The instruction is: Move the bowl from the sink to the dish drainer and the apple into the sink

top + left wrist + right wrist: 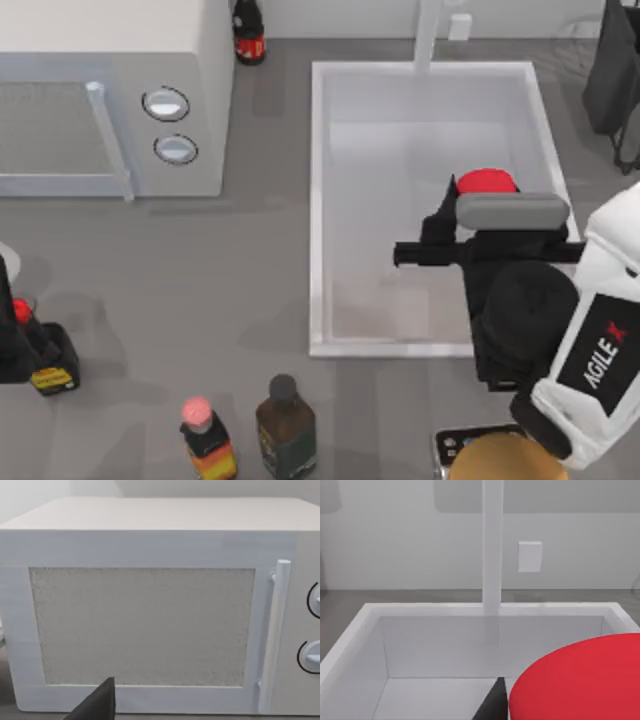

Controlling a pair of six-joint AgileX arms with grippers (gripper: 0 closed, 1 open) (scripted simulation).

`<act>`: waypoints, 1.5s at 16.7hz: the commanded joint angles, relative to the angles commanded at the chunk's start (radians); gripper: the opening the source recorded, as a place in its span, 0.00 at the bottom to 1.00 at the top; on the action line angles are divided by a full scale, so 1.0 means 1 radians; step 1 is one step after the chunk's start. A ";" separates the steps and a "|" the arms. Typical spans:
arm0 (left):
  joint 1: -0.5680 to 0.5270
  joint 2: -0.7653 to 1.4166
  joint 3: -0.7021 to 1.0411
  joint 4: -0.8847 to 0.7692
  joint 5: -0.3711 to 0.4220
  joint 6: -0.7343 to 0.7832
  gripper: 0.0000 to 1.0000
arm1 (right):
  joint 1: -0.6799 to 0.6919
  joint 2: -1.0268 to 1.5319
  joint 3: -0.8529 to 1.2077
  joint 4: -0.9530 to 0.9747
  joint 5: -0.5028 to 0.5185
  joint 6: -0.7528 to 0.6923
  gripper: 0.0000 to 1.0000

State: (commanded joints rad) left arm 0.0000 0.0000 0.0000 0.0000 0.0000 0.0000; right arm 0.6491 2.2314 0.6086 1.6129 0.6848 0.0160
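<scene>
The red apple (485,182) hangs over the right side of the white sink (318,200), above the basin floor. My right gripper (482,203) reaches in from the sink's right rim and is shut on the apple. Its fingers sit under the grey wrist block in the top view. In the right wrist view the apple (580,680) looms close, with one dark finger (492,704) against its side and the tap (492,545) behind. A dark rack, the dish drainer (612,75), stands at the back right. The bowl is out of view. My left gripper (8,335) is parked at the left edge.
A white microwave (110,90) takes up the back left. Three bottles (285,425) stand along the front left, and another bottle (248,35) at the back. A tan-orange round thing (505,462) rests on a dark device at the front right.
</scene>
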 joint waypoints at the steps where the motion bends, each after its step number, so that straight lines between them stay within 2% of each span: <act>1: 0.000 0.000 0.000 0.000 0.000 0.000 1.00 | 0.000 0.000 0.000 0.000 0.000 0.000 0.53; 7: 0.000 0.000 0.000 0.000 0.000 0.000 1.00 | 0.000 0.000 0.000 0.000 0.000 0.000 0.98; 8: 0.000 0.000 0.000 0.000 0.000 0.000 1.00 | 0.000 0.000 0.000 0.000 0.000 0.000 1.00; 19: 0.000 0.000 0.000 0.000 0.000 0.000 1.00 | -0.015 -0.024 -0.014 -0.026 -0.010 -0.002 1.00; 22: 0.000 0.000 0.000 0.000 0.000 0.000 1.00 | -0.084 -0.129 -0.078 -0.140 -0.063 -0.003 1.00; 25: 0.000 0.000 0.000 0.000 0.000 0.000 1.00 | -0.202 -0.313 -0.177 -0.332 -0.156 -0.003 1.00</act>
State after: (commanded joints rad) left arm 0.0000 0.0000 0.0000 0.0000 0.0000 0.0000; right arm 0.4476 1.9183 0.4311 1.2808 0.5288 0.0134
